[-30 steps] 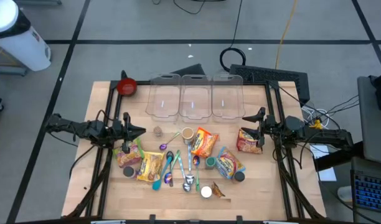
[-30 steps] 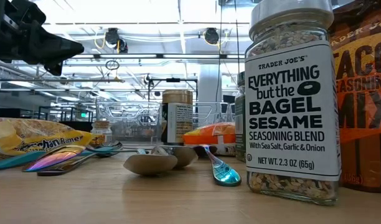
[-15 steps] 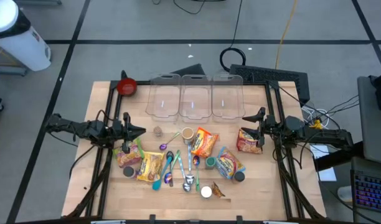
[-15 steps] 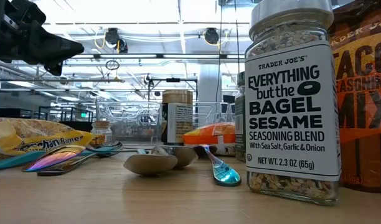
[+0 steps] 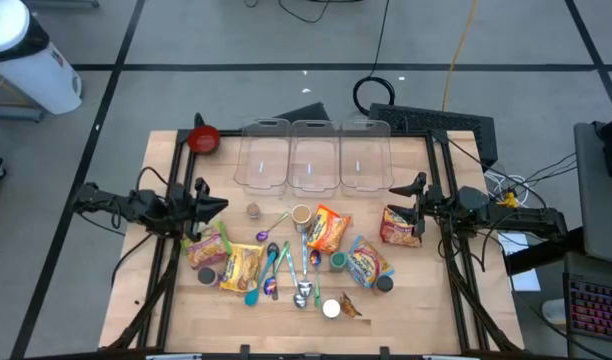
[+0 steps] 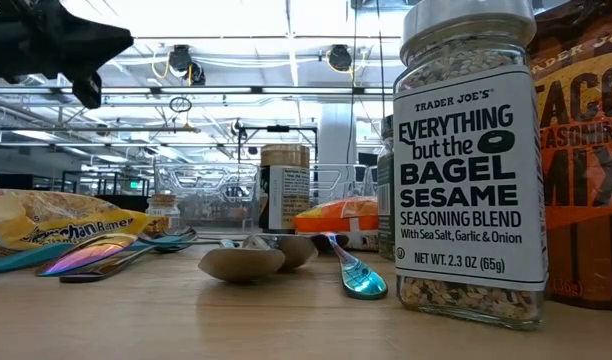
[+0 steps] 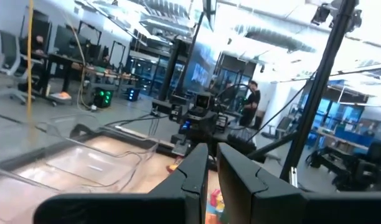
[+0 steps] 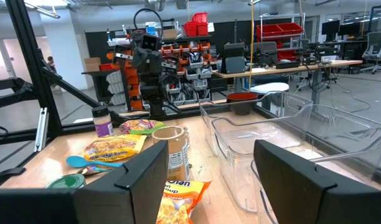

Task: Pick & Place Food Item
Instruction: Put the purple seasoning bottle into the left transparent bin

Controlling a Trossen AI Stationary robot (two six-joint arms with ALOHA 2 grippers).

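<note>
As far as can be told from above, barely started, if at all. Going left to right:

Left gripper [image 5: 216, 206]: rising slowly in the air over the left side of the light wooden table [image 5: 166, 300], jaws pinched almost together, gripping nothing. Just past its tips, lying flat: a yellow-green crinkly noodle packet [image 5: 208, 245], and beside that a yellow foil packet [image 5: 241, 266]. Neither lifted.

Further back, lined up in a row: three clear plastic bins [image 5: 314, 156], all bare inside (assuming those are the drop-off, which seems a fair guess). Off to their left, a small red bowl [image 5: 204, 138], also with no food in it.

Middle of the table: an orange snack packet [image 5: 328, 228] and a blue-and-orange packet [image 5: 366, 263], mixed in with shiny coloured spoons [image 5: 286, 265] and a few spice jars. Untouched, by the look of it.

Right gripper [image 5: 414, 200]: hanging at the right edge with jaws partly open, holding nothing, sitting right above a red-orange noodle packet [image 5: 396, 226] on the wood. No contact visible.

So, done: nothing placed. Left to do: pretty much everything, meaning drop onto a packet, close, lift, carry to a bin, release. Best placed for the grab, judging by the pose: the right one.
</note>
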